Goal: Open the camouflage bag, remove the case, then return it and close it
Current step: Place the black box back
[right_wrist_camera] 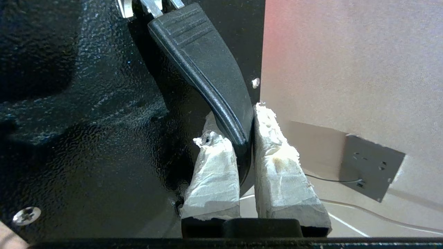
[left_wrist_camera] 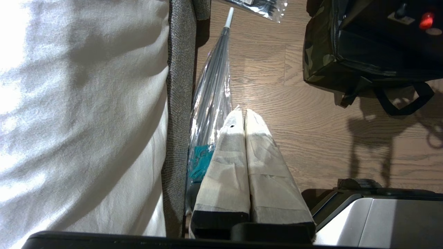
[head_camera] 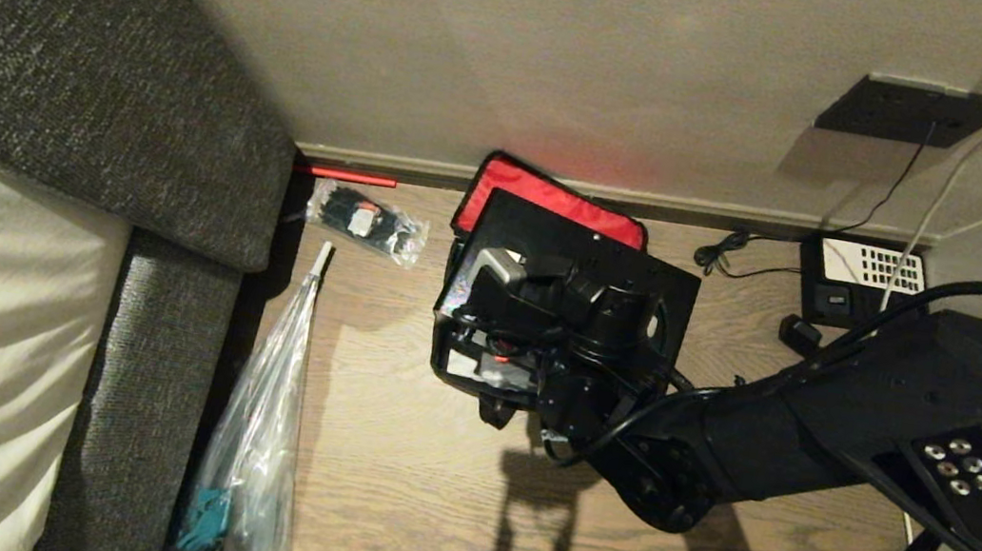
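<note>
The bag (head_camera: 549, 202) lies open on the wood floor against the wall, its red lining showing behind the case (head_camera: 590, 251). The case stands lifted out of it, tilted, a flat rigid black slab with a pebbled finish and small silvery screws. The right gripper (right_wrist_camera: 244, 138) has its taped fingers (right_wrist_camera: 214, 166) pinched nearly shut on the case's handle (right_wrist_camera: 207, 69), a smooth curved black plastic bar that runs up and away from the fingertips; the textured case face lies just beside the fingers. The left gripper (left_wrist_camera: 242, 114) hangs parked near the bed (left_wrist_camera: 83, 103), fingers pressed together and empty, well apart from the bag.

Judging from this, the case is out or nearly out. To do the step well, keep the pinch firm, since the handle looks slick and the slab may swing; lift straight so its edge clears the soft fabric mouth.
</note>
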Robot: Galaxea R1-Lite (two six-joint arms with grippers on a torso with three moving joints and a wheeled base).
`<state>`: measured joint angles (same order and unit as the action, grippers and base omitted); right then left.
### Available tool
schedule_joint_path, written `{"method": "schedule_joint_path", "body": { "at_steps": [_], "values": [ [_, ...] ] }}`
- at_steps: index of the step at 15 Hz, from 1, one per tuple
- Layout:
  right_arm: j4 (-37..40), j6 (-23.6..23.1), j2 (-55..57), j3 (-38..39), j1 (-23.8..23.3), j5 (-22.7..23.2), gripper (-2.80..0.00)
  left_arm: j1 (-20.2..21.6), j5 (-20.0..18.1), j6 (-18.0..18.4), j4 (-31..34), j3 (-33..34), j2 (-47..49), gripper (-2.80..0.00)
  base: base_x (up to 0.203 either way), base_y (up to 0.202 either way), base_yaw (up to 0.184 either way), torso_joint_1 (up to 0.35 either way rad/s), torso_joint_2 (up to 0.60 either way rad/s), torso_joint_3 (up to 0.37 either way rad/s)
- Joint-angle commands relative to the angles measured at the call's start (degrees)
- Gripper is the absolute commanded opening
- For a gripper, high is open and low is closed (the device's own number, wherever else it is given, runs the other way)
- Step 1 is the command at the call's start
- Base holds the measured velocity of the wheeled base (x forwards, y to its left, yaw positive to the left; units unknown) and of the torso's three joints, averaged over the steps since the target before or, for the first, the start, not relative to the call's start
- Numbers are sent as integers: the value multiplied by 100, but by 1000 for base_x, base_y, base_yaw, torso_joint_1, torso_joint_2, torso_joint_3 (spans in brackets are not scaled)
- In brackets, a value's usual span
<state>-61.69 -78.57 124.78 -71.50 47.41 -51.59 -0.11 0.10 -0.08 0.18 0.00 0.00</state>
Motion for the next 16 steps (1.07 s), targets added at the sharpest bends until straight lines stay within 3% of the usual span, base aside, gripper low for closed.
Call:
{"method": "schedule_joint_path", "body": {
  "at_steps": [1,9,16],
  "values": [
    [-197,-47,93,123,2,-28,-280,2,-1,-1,-1,0,0,-280,0,0,0,0,0,0],
    [-555,-54,336,260,-56,-35,-280,2,-1,-1,-1,0,0,-280,0,0,0,0,0,0],
    [-395,-79,-134,355,-45,53,-280,2,-1,4,-1,0,0,-280,0,0,0,0,0,0]
  ]
}}
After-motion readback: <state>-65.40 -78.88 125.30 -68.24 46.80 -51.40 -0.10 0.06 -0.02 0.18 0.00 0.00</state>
